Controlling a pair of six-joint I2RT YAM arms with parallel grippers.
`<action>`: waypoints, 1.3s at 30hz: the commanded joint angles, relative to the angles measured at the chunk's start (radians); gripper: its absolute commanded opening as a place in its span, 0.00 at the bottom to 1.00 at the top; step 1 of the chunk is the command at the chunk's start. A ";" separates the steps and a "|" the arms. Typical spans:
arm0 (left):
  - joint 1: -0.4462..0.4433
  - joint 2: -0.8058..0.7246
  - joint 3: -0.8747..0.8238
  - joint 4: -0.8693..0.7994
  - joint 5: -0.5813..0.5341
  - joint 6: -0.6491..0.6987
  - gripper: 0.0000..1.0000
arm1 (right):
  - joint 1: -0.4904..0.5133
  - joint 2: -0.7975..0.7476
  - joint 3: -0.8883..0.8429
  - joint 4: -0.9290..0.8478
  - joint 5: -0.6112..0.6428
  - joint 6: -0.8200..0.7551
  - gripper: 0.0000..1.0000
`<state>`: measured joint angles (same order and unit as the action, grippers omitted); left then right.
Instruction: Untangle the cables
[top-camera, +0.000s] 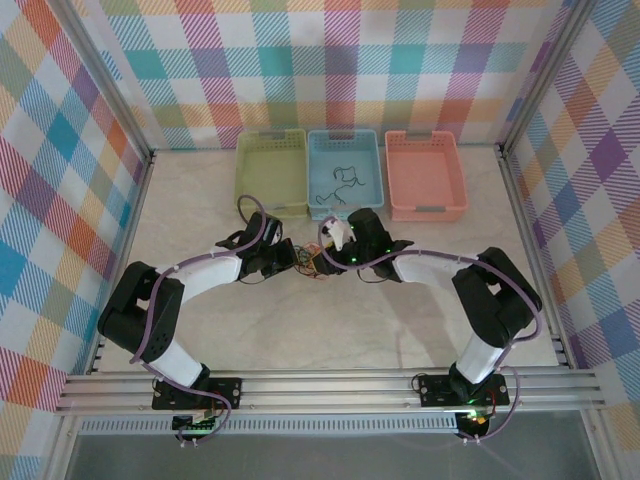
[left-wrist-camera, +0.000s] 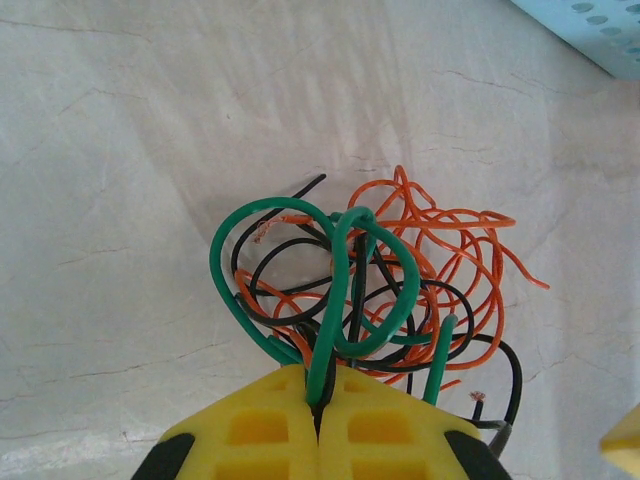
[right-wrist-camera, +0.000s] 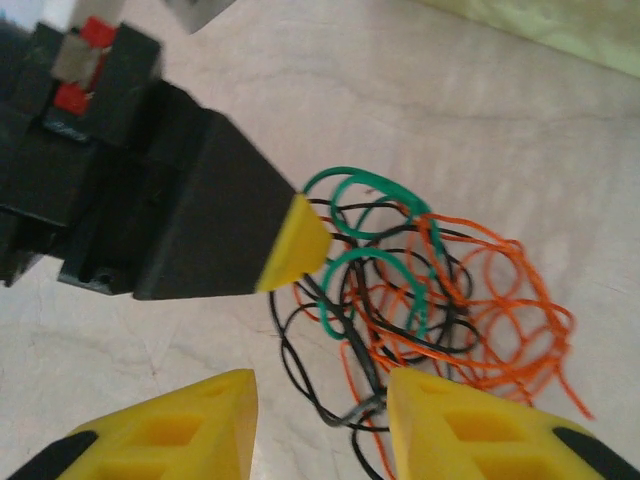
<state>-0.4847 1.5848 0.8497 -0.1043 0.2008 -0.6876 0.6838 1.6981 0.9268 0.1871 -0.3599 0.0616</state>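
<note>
At the near edge of the table (top-camera: 330, 335) the two arm bases sat bolted to the rail, and both arms reached inward to meet near the table's middle. There the left gripper (left-wrist-camera: 320, 405) had its yellow fingers pressed together, pinching a green strand of the cables (left-wrist-camera: 400, 270) right at the fingertips. The bunch fanned out just beyond those tips as a loose snarl on the pale surface: green loops nearest, black curls threaded through them, and thin orange wire piled on the far side. The right gripper (right-wrist-camera: 320, 420) faced it from the other side with its yellow fingers standing apart. A loop of black wire lay on the table between them, and I could not tell whether either finger touched it. Farther back, three shallow baskets stood in a row against the rear wall: a green basket (top-camera: 270, 170), a blue basket (top-camera: 345, 134) holding a curled black wire (top-camera: 340, 183), and an orange basket (top-camera: 425, 175). Checked cloth lined the walls behind them.
</note>
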 joint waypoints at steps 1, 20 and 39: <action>-0.005 0.010 0.029 -0.013 0.015 0.016 0.00 | 0.014 0.018 0.042 0.017 -0.005 -0.065 0.42; -0.006 0.006 0.026 -0.012 0.011 0.016 0.00 | 0.033 0.097 0.133 -0.090 0.039 -0.120 0.47; -0.006 0.009 0.028 -0.013 0.012 0.017 0.00 | 0.044 0.131 0.179 -0.159 0.076 -0.152 0.33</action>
<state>-0.4847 1.5906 0.8501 -0.1043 0.2008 -0.6872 0.7216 1.8214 1.0828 0.0387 -0.2832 -0.0689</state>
